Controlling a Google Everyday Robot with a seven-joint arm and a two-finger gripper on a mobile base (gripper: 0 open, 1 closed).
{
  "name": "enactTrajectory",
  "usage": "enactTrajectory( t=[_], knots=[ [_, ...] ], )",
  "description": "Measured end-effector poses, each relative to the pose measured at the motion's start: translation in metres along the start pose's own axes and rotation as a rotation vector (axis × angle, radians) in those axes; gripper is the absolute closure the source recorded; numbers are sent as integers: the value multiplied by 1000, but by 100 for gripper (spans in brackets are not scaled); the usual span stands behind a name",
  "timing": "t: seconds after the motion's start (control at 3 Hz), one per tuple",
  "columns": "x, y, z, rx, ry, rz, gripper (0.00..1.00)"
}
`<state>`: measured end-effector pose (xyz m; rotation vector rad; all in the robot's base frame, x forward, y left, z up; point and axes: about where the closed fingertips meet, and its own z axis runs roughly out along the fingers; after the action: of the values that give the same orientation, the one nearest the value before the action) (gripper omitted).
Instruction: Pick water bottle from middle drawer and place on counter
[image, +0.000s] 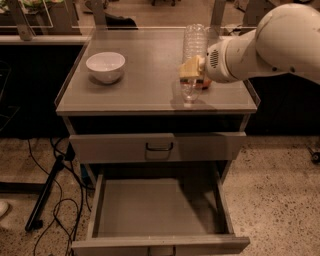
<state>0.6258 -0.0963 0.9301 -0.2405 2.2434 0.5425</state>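
Observation:
My gripper (191, 71) is shut on the water bottle (193, 44), a clear ribbed plastic bottle held upside down above the right half of the counter (145, 75). The bottle's lower end (190, 93) hangs close over the grey surface; I cannot tell whether it touches. My white arm (265, 45) reaches in from the right. Below, the middle drawer (159, 207) stands pulled out, its flat grey floor bare.
A white bowl (105, 66) sits on the counter's left side. A shut drawer front with a dark loop handle (159, 147) lies just under the counter. Dark cables (45, 200) trail on the speckled floor at the left.

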Motion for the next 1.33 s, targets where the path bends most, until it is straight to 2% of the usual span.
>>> enactTrajectory(
  t=[0.33, 0.67, 1.0, 1.33],
  knots=[
    [-17, -2, 11, -27, 25, -33, 100],
    [-37, 9, 16, -67, 45, -84, 100],
    [-43, 7, 20, -83, 59, -88, 100],
    [-62, 3, 31, -107, 71, -99, 100]
  ],
)
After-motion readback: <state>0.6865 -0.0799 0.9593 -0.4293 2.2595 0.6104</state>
